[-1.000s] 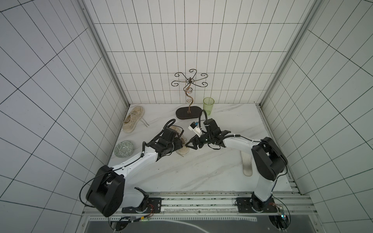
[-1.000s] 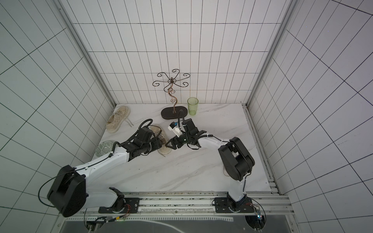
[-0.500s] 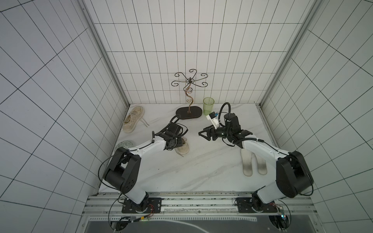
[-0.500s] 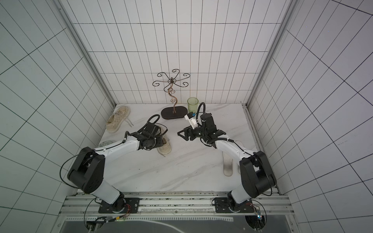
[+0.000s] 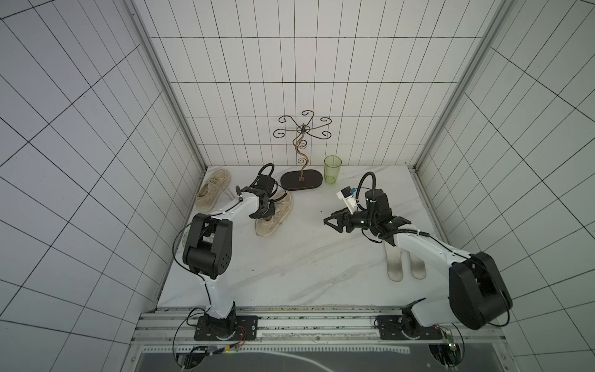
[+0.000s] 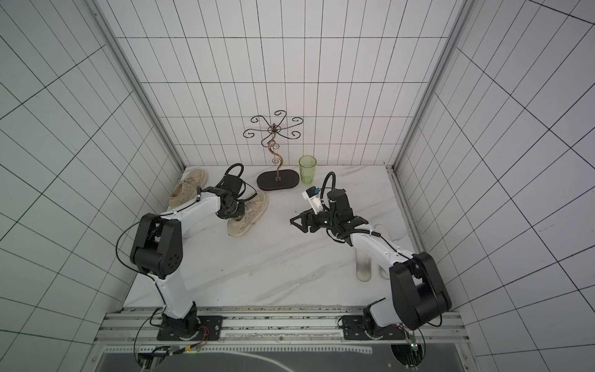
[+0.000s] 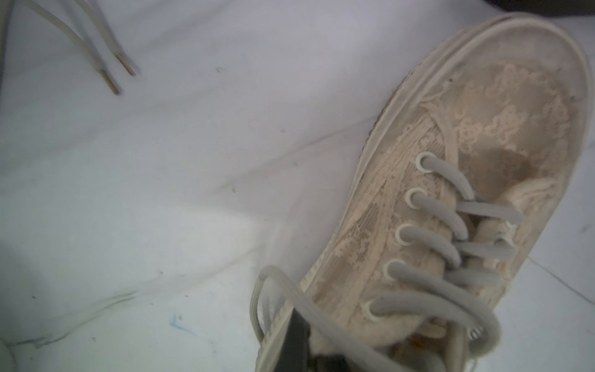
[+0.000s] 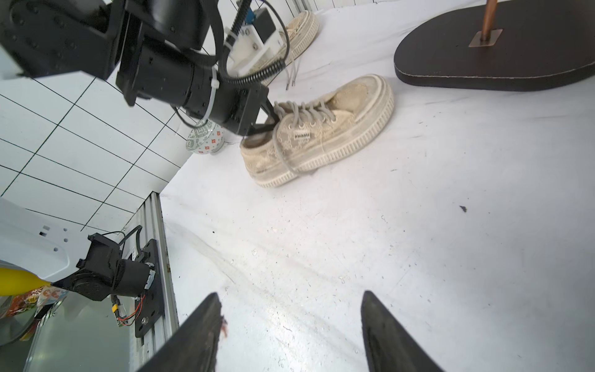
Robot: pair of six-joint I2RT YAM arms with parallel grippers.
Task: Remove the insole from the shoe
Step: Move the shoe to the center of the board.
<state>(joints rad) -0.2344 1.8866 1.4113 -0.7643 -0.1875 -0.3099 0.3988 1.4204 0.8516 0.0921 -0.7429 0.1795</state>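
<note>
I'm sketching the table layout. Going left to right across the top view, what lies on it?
Shoe by the wall → second shoe → wire stand → green cup → two insoles

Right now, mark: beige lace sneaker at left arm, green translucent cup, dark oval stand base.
Beige lace sneaker [image 5: 267,229]: in a top view, heel end.
Green translucent cup [image 5: 332,174]: in a top view, side wall.
Dark oval stand base [image 5: 312,181]: in a top view, top.
</note>
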